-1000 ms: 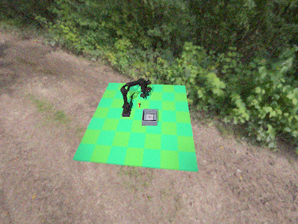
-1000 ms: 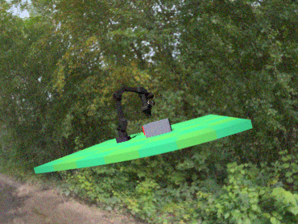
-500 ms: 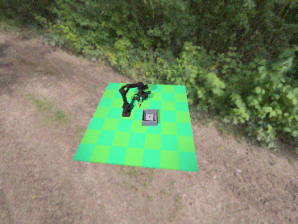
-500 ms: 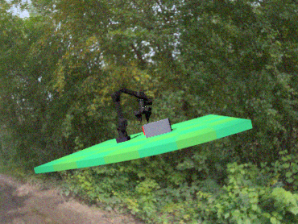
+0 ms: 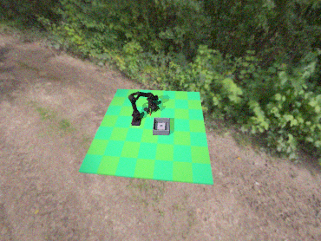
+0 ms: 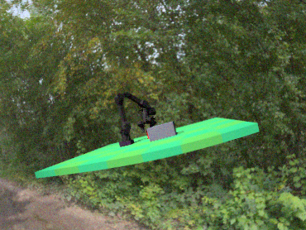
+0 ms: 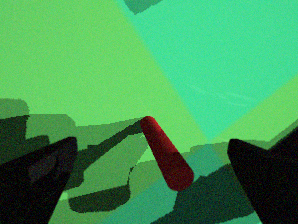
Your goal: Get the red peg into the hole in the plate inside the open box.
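One gray box (image 5: 161, 132) (image 6: 162, 131), walls raised, near red peg (image 5: 150, 113) (image 6: 147, 135) (image 7: 167, 155); claw (image 5: 152, 110) (image 6: 147, 126) (image 7: 154, 145) released, fingers wide.

Relative to the earlier frames, the gripper (image 5: 152, 110) (image 6: 147, 125) (image 7: 154, 145) has descended toward the red peg (image 5: 150, 113) (image 7: 167, 154), which formerly showed clear of the jaws in the top view and now shows only as a sliver at their edge.
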Motion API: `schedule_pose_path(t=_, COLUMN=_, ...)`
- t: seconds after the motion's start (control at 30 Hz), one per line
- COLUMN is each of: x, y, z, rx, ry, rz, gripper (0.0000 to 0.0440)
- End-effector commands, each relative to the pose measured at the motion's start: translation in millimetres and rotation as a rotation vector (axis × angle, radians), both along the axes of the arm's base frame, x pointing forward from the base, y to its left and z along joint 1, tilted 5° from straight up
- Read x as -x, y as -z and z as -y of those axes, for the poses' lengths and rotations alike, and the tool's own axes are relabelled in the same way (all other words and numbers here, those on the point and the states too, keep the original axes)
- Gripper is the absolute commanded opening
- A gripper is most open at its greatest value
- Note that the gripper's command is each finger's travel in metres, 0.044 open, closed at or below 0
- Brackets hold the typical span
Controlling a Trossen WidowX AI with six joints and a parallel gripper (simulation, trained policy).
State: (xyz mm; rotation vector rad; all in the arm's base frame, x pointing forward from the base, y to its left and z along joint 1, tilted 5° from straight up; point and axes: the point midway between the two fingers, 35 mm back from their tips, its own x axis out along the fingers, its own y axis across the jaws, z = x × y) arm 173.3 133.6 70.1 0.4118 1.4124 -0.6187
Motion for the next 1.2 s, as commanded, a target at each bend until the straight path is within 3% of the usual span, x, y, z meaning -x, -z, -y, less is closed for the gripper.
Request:
schedule_pose_path(t=0.0, x=0.9, y=14.9, z=3.7, rx=0.019, ry=0.015, rz=0.006, gripper=0.0440)
schedule_pose_path(t=0.1, x=0.8, y=25.1, z=6.3, rx=0.026, ry=0.019, rz=0.011, gripper=0.0432)
schedule_pose_path(t=0.17, x=2.0, y=31.4, z=8.1, rx=0.033, ry=0.021, rz=0.006, gripper=0.0398)
schedule_pose_path(t=0.6, x=11.2, y=51.7, z=19.4, rx=0.089, ry=0.052, rz=-0.060, gripper=0.0061)
schedule_pose_path(t=0.7, x=12.8, y=52.3, z=21.4, rx=0.108, ry=0.052, rz=-0.074, gripper=0.0001)
schedule_pose_path(t=1.17, x=-6.3, y=-13.3, z=39.3, rx=0.167, ry=0.025, rz=0.038, gripper=0.0000)
